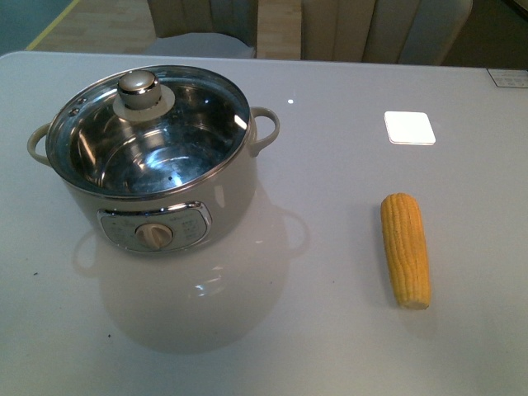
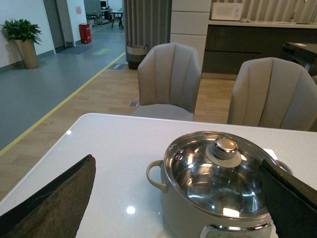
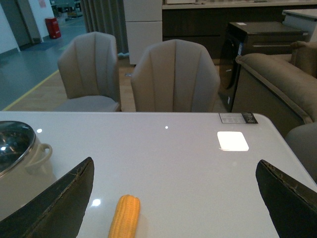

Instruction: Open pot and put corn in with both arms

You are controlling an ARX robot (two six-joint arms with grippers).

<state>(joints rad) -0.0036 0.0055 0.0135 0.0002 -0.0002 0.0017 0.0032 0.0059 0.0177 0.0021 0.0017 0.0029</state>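
On the counter (image 1: 330,346), nothing is done yet. Pot (image 1: 177,210) sits left, closed, with glass lid (image 1: 157,140) on and knob (image 1: 139,89) untouched. Corn (image 1: 405,247) lies flat, well apart to the pot's right. Left claw (image 2: 177,161) is wide, empty, facing the pot. Right claw (image 3: 175,162) is wide, empty, near the corn. Left to do, I judge: lift lid, grab corn, drop it in.

One table (image 1: 330,346); on it one pot (image 1: 239,194), on the left, with one glass lid (image 1: 190,124), one knob (image 1: 139,87), two loop handles (image 1: 264,128) and one dial (image 1: 153,236); one corn cob (image 1: 406,247), on the right; one small label (image 1: 507,77) at the far right corner; two chairs (image 2: 168,79) beyond the far edge; one potted plant (image 2: 22,30) and one red bin (image 2: 85,33) far off left.
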